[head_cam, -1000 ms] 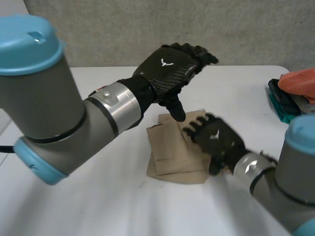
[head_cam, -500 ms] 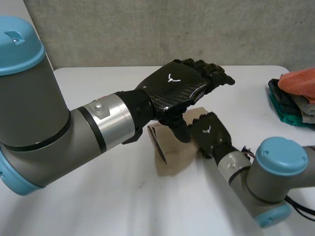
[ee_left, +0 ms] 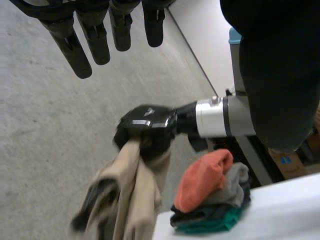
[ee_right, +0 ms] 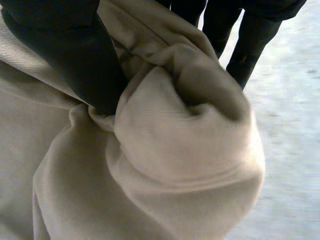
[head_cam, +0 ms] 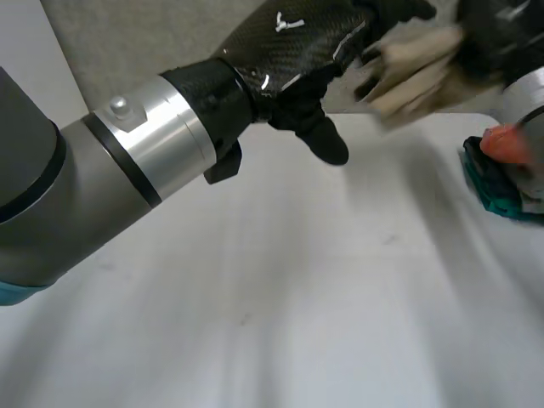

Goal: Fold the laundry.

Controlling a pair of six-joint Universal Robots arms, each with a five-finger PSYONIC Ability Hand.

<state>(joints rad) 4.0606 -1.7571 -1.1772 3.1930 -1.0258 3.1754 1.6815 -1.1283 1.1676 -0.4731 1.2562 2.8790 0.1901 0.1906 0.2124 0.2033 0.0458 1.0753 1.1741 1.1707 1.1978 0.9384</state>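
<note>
The beige cloth (ee_left: pixel 132 190) is off the white table (head_cam: pixel 255 280), hanging bunched in the air from the right hand (ee_left: pixel 147 127). That hand is clenched on it: in the right wrist view the thumb and fingers press into a thick roll of the fabric. The left hand (head_cam: pixel 297 42) is raised just beside the cloth, its fingers (ee_left: pixel 95 37) straight, spread apart and holding nothing. The left arm (head_cam: pixel 127 161) reaches over the left side of the table toward its far edge. A pile of folded clothes (ee_left: pixel 207 192), orange on top with grey, dark and teal beneath, sits at the table's right edge.
</note>
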